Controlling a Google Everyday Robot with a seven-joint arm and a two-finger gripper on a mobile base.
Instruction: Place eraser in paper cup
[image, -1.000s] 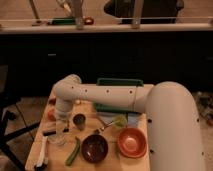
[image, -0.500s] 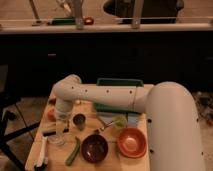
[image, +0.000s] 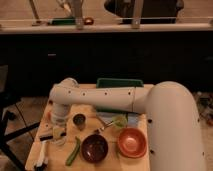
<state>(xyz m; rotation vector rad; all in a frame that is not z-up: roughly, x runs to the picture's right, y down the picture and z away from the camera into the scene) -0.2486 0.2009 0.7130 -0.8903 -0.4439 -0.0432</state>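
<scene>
The gripper (image: 59, 131) is positioned over the paper cup (image: 59, 137), near the table's (image: 44, 141) left edge. From the paper cup, the small steel cup (image: 79, 120) is found at two o'clock, just beside it. A brush-like tool (image: 42, 156) is laid at seven o'clock from the paper cup. A bowl (image: 94, 148) is set at four o'clock from the paper cup, with a long pod-shaped item (image: 73, 151) lying between them. At three o'clock from that bowl, a second bowl (image: 132, 142) is placed. A bin (image: 119, 83) is located at the table's far edge, behind the arm (image: 105, 99).
</scene>
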